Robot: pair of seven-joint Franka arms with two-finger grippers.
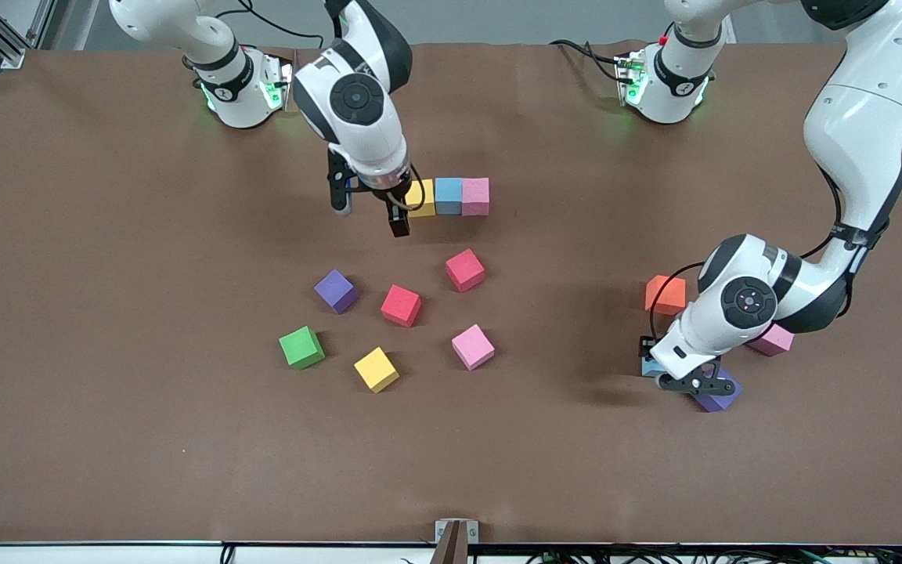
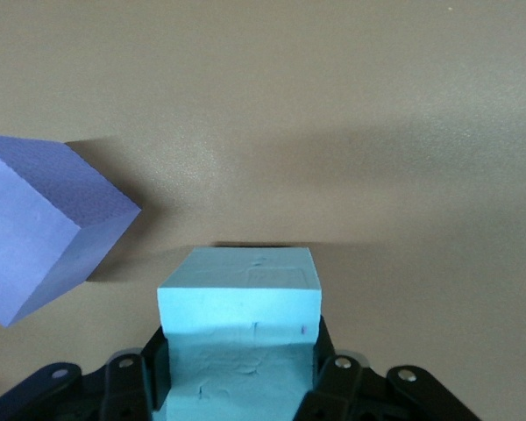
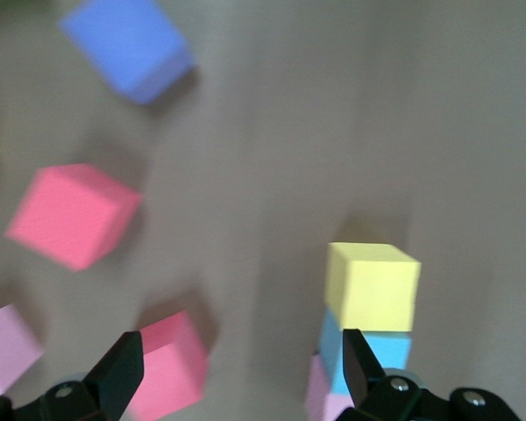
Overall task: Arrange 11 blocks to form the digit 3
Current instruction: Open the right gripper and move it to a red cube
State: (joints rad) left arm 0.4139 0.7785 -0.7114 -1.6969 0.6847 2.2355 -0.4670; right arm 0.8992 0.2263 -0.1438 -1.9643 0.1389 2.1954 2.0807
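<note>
Left gripper (image 2: pixel 241 386) clamped on light blue cube (image 2: pixel 239 298) beside purple cube (image 2: pixel 44 224); right gripper (image 1: pixel 369 215) spread wide, hovering beside yellow-blue-pink row (image 1: pixel 451 196). Best lifted straight up, clear of that neighbour.

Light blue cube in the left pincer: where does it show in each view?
Front view: light blue cube mostly hidden under the left pincer, beside the purple cube.
Left wrist view: cube clamped at bottom centre.
Right wrist view: not in it.
Shared landmark: that purple cube, in front and left wrist views only.
</note>
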